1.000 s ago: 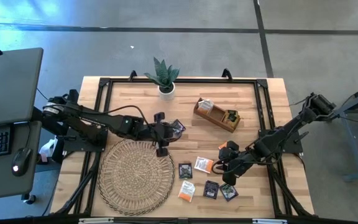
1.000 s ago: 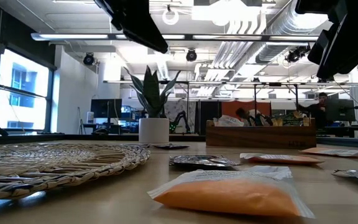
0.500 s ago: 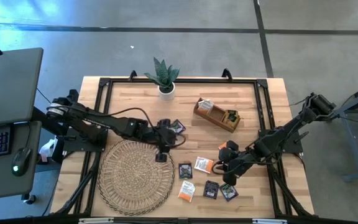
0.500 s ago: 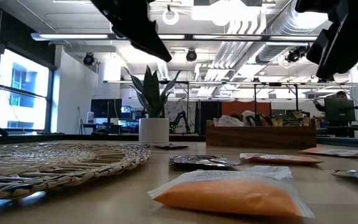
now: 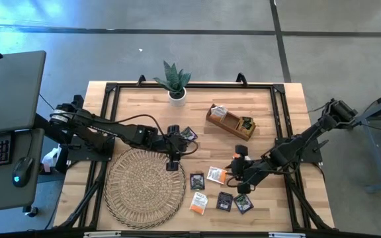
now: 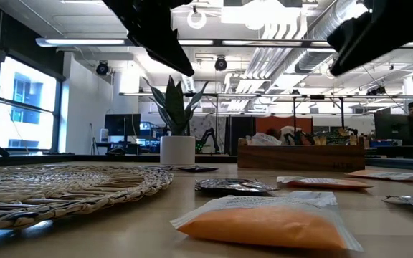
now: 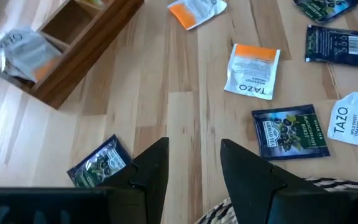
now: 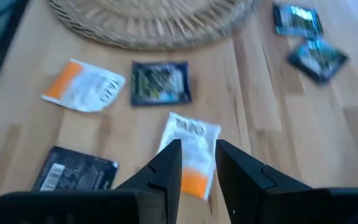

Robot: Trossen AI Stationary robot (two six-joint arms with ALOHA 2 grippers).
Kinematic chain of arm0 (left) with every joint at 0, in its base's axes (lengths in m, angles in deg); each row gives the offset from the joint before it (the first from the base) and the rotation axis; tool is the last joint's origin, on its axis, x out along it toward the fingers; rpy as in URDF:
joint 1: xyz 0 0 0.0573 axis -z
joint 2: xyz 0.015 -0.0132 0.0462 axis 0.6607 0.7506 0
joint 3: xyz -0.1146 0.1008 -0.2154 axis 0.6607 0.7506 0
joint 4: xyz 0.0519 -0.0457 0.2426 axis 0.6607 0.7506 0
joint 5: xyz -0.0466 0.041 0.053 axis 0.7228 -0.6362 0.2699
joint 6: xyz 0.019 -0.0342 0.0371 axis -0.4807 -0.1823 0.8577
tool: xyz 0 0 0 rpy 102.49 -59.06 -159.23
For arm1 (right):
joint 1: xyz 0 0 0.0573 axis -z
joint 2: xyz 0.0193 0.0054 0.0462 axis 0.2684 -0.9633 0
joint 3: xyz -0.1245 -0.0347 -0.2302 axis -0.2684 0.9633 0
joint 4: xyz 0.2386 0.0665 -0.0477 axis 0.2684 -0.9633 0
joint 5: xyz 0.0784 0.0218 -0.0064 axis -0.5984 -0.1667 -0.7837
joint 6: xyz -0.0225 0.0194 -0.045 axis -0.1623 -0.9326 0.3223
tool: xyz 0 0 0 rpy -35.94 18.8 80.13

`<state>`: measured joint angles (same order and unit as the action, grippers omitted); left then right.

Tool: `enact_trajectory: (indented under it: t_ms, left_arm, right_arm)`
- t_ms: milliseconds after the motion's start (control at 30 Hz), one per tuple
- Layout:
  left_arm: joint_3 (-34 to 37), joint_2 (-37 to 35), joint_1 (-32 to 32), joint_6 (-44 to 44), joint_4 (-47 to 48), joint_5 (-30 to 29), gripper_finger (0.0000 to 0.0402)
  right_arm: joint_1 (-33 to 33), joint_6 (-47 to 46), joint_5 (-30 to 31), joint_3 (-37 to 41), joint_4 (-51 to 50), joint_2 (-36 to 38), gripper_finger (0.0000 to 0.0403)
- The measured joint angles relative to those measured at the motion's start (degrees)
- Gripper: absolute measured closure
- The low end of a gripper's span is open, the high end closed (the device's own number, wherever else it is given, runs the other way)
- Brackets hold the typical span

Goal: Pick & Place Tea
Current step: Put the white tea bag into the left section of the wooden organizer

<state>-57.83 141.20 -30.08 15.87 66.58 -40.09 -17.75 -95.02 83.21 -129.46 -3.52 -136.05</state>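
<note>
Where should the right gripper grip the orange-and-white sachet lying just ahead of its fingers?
Probably from straight above, pinching the free edges of the orange-and-white sachet. It lies flat on the table, clear of its neighbours, so nothing offers a side grip. The right gripper hangs open over it.

Left arm stretched inward from its side, left end effector (image 7: 189, 163) held above the surface, fingers parted and empty, right arm reaching in opposite, right end effector (image 8: 197, 163) raised, fingers slightly apart, empty

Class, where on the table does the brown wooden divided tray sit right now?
In the high view, the brown wooden divided tray sits towards the table's far right, right of the potted plant.
</note>
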Motion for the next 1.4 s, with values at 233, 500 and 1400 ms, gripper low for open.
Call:
enact_trajectory:
  t_ms: [233, 500, 1400]
  left_arm:
    - [0.0, 0.0, 0.0, -0.2, 0.2, -0.2, 0.0259]
    - [0.0, 0.0, 0.0, -0.1, 0.7, -0.9, 0.0259]
    - [0.0, 0.0, 0.0, -1.3, 4.7, -4.5, 0.0259]
  right_arm:
    - [0.0, 5.8, 0.5, 0.0, 6.4, 0.0, 0.0308]
    - [6.3, 7.5, 6.3, 0.0, 9.8, -1.3, 0.0308]
    - [20.1, 11.2, -20.8, -0.3, 17.6, -25.8, 0.0202]
